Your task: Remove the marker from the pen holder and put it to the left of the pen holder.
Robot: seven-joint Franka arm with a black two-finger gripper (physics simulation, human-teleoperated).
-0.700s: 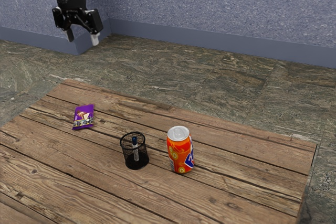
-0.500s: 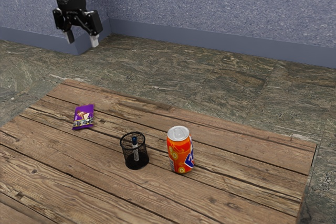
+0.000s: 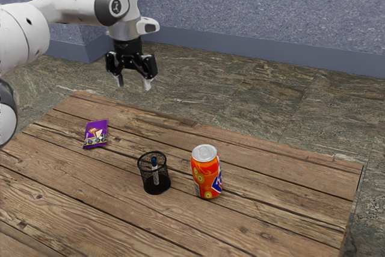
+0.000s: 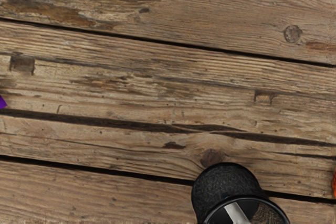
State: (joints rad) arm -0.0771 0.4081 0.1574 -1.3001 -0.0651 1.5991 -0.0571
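My gripper [image 3: 133, 82] hangs high above the table's far side in the exterior view, open, with nothing between its fingers. The black mesh pen holder [image 3: 156, 183] stands upright on the table. Inside it leans the marker [image 3: 155, 170], its dark blue cap near the rim. In the wrist view the pen holder [image 4: 223, 184] is seen from above, with part of the marker [image 4: 237, 213] visible in its mouth.
An orange soda can [image 3: 206, 173] stands close to the pen holder, toward the exterior view's right. A purple packet [image 3: 96, 133] lies toward the exterior view's left. Both rest on the wooden table [image 3: 283, 191].
My arm has swung toward the exterior view's right and the gripper is lower in that view. It remains open. The objects on the table have not moved.
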